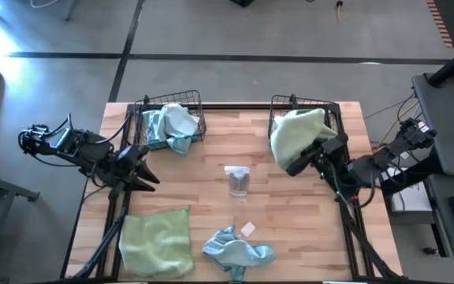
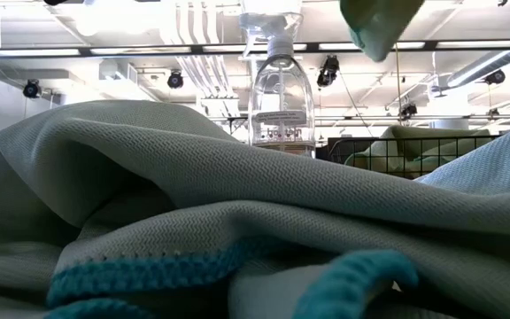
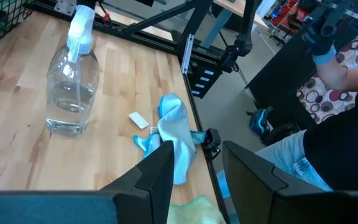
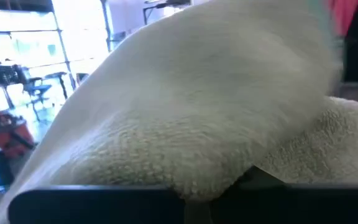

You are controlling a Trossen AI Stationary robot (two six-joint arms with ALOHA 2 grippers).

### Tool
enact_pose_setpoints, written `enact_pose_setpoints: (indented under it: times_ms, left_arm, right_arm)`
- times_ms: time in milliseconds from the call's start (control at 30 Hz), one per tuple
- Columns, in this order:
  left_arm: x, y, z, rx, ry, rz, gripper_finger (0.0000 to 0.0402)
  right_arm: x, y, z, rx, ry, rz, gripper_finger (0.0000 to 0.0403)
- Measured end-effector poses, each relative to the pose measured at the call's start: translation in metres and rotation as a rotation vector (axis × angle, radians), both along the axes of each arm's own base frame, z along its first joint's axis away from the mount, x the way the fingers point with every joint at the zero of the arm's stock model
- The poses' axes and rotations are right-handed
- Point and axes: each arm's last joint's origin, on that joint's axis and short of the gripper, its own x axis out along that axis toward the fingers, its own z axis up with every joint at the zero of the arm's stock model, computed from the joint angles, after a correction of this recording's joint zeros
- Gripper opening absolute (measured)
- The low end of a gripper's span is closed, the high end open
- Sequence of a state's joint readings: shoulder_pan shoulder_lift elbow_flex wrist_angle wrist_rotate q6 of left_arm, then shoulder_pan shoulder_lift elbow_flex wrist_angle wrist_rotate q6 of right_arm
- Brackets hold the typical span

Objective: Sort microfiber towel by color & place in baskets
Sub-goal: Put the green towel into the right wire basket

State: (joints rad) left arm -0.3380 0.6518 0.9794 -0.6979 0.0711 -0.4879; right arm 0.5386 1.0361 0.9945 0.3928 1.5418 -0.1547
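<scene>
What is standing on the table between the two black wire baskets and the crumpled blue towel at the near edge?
In the high view, a clear spray bottle stands there, with a small white tag beside the blue towel.

Grey concrete floor [image 1: 235,31] crossed by dark lines surrounds a light wooden table [image 1: 211,197]. Overhead, white ceiling pipes [image 2: 193,53] and strip lights.

Fleecy green cloth towel [image 4: 191,106], wire-mesh basket [image 1: 310,102], pale wood table [image 1: 290,213]
</scene>
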Motion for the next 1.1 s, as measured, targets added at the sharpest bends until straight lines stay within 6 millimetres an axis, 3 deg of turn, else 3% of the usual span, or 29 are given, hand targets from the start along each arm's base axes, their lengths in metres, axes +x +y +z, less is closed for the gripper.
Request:
enact_pose_setpoints:
  times_ms: [467,833,1100]
  left_arm:
    - [0.0,0.0,0.0,-0.015,0.009,0.007,0.0122]
    - [0.0,0.0,-0.001,-0.016,0.014,0.009,0.0122]
    - [0.0,0.0,-0.001,-0.02,0.016,0.02,0.0122]
  right_arm:
    - [0.014,-0.055,0.009,-0.069,0.171,-0.284,0.0034]
    - [0.017,-0.104,0.009,-0.133,0.439,-0.502,0.0034]
    - [0.019,-0.109,-0.005,-0.172,0.58,-0.518,0.0034]
